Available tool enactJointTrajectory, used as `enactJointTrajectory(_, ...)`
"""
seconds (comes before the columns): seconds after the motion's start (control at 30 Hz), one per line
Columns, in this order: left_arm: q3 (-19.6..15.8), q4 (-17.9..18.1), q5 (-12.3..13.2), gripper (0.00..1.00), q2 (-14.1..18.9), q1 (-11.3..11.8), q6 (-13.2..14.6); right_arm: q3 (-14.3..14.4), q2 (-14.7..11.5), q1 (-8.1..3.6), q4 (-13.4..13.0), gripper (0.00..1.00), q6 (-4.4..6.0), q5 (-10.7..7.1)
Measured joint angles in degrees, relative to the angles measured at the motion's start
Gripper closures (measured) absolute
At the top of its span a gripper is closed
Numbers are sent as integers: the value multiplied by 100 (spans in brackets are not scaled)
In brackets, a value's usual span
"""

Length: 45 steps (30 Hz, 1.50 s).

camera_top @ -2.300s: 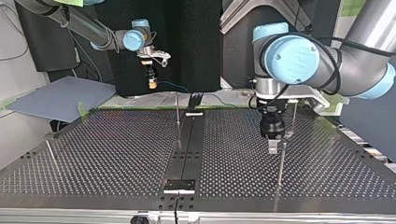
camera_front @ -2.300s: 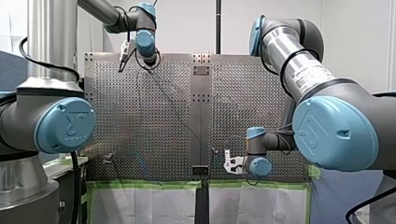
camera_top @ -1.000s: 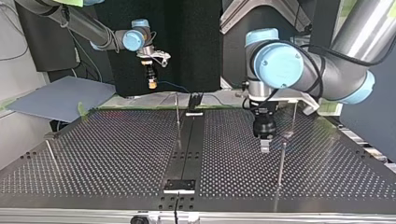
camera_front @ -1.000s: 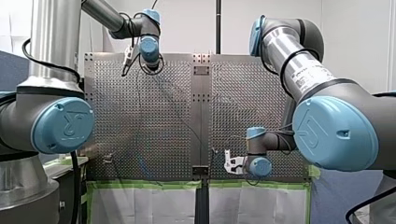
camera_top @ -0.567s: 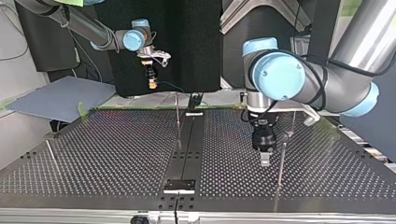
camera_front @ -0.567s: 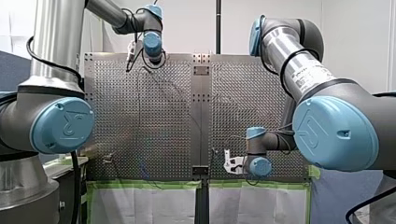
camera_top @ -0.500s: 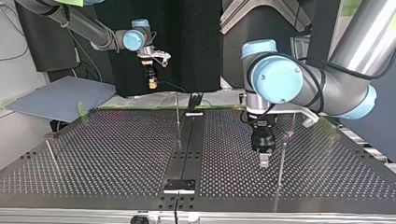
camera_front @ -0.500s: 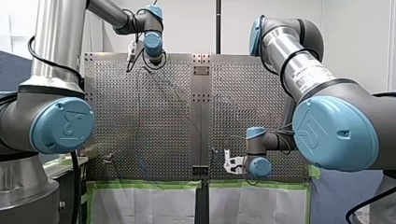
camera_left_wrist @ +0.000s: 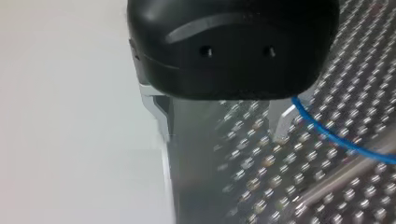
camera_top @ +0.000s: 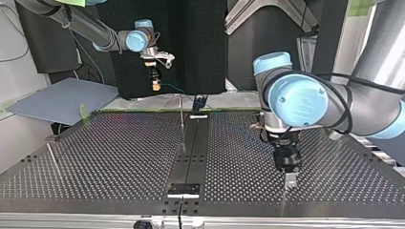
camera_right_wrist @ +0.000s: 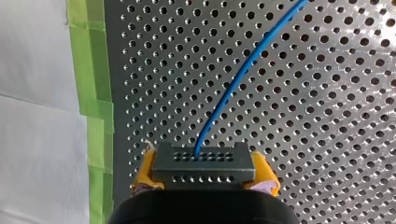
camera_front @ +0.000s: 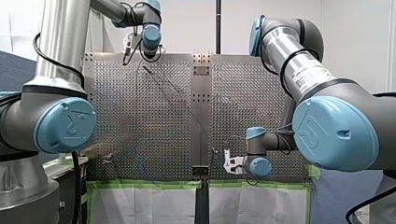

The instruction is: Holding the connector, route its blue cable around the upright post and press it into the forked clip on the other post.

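My right tool (camera_right_wrist: 204,173) is clenched on the dark connector (camera_right_wrist: 204,163), yellow pads (camera_right_wrist: 147,170) against both its ends, hanging over the counter's (camera_top: 119,152) far edge at about eleven o'clock in the top view. The blue cable (camera_right_wrist: 243,70) leaves the connector's face and runs out across the perforated plate, away from the green tape (camera_right_wrist: 88,84) on the counter's edge. My left tool (camera_left_wrist: 223,134), black with metal fingers (camera_left_wrist: 282,121), sits low over the counter at about four o'clock in the top view. Its fingers stand apart and grasp nothing, the cable passing just beside one of them (whether it touches cannot be told). The upright post (camera_top: 181,114) stands near that view's centre, a little toward eleven o'clock, between the two tools. The forked clip cannot be made out; a thin post (camera_top: 284,202) shows just under my left tool. The routing looks under way, the press into the clip not yet done. Doing this step well likely means holding the connector firm so the cable runs taut without a yank. The line should be guided low against the post so it wraps rather than rides over the top, then squared over the fork's slot before pushing down. Slack or a slanted approach could let it slip off.
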Motion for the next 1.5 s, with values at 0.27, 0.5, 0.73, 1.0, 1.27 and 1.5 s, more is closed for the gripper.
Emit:
enactJointTrajectory(0.27,356,-2,-24,1,-6,173,-106,-1,-1,0,4,100,-15,0)
enactJointTrajectory(0.5,713,-145,173,1,-175,278,-199,-3,-2,1,10,100,-18,0)
enactJointTrajectory(0.73,1037,-159,397,1,-292,361,-390,-3,-3,1,21,100,-29,0)
enactJointTrajectory(1.0,1224,-206,614,1,-505,405,-495,0,-1,0,14,100,-35,0)
enactJointTrajectory(1.27,1197,-307,666,1,-707,377,-621,0,0,0,26,100,-41,0)
enactJointTrajectory(1.5,995,-434,760,1,-732,321,-727,-1,0,0,30,100,-52,0)
